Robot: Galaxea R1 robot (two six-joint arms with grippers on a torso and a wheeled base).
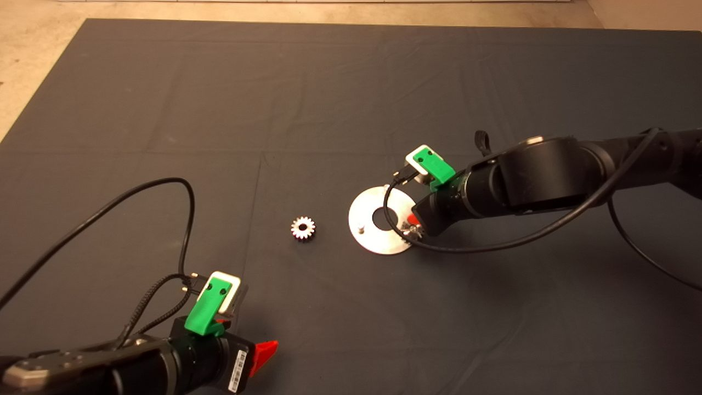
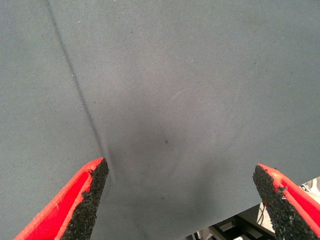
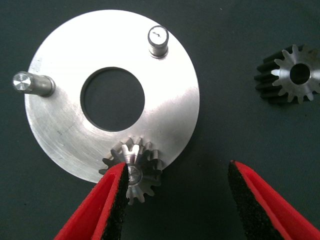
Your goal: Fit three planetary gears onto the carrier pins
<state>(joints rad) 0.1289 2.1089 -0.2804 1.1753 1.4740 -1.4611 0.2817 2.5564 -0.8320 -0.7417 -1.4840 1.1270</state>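
Observation:
The round silver carrier plate (image 1: 366, 204) (image 3: 60, 135) lies right of the mat's centre. Two of its carrier pins (image 3: 158, 41) (image 3: 30, 83) stand bare; one pin (image 1: 360, 229) also shows from above. A planetary gear (image 3: 142, 172) sits at the plate's rim, seemingly over a third pin. My right gripper (image 3: 175, 192) (image 1: 412, 226) hangs open over that rim, one pad (image 3: 117, 200) above this gear and partly hiding it. Another gear (image 1: 303, 227) (image 3: 292, 75) lies flat on the mat left of the plate. My left gripper (image 2: 180, 195) is parked open at the lower left, its red finger (image 1: 263, 351) over bare mat.
The right arm's black cable (image 1: 395, 219) loops across the plate. The left arm's cable (image 1: 164, 184) arcs over the mat at the left. Bare floor (image 1: 38, 38) borders the mat at the far left and back.

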